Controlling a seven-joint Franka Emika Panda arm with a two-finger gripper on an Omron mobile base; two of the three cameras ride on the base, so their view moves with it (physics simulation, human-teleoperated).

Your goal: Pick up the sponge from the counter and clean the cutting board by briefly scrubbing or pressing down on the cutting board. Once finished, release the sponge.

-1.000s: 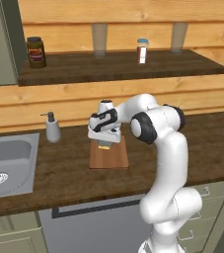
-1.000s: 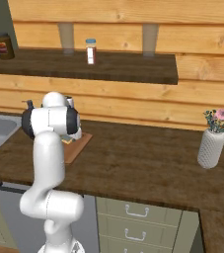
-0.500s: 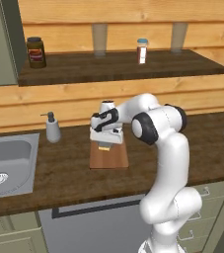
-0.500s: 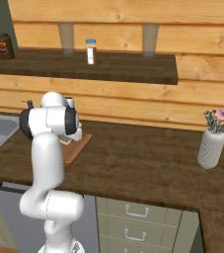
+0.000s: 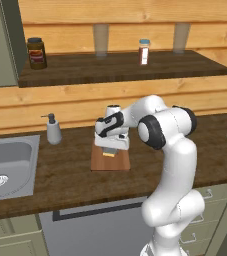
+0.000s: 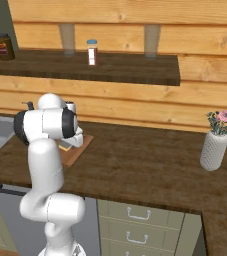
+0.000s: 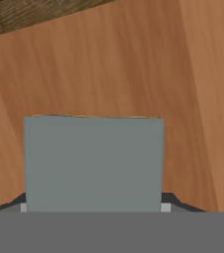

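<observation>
The cutting board (image 5: pixel 119 162) lies on the dark counter (image 5: pixel 65 170), a reddish-brown rectangle just right of the sink. My gripper (image 5: pixel 110 149) points down over its far half, shut on the sponge (image 5: pixel 108 154), whose yellow base shows under the hand. From the right base the sponge (image 6: pixel 64 147) peeks out beside my arm, over the cutting board (image 6: pixel 80 148). In the hand view the sponge (image 7: pixel 93 163) shows its grey-green face between the fingertips (image 7: pixel 171 200), with the cutting board (image 7: pixel 133 64) close behind. Whether the sponge touches the wood I cannot tell.
A soap dispenser (image 5: pixel 53 130) stands left of the board, beside the steel sink (image 5: pixel 7 162). The wall shelf (image 5: pixel 120 67) above carries a dark jar (image 5: pixel 36 52) and a small bottle (image 5: pixel 144 51). A white vase with flowers (image 6: pixel 215 149) stands far right.
The hand has moved toward the front and slightly right over the cutting board, still holding the sponge. Nothing else has moved.
</observation>
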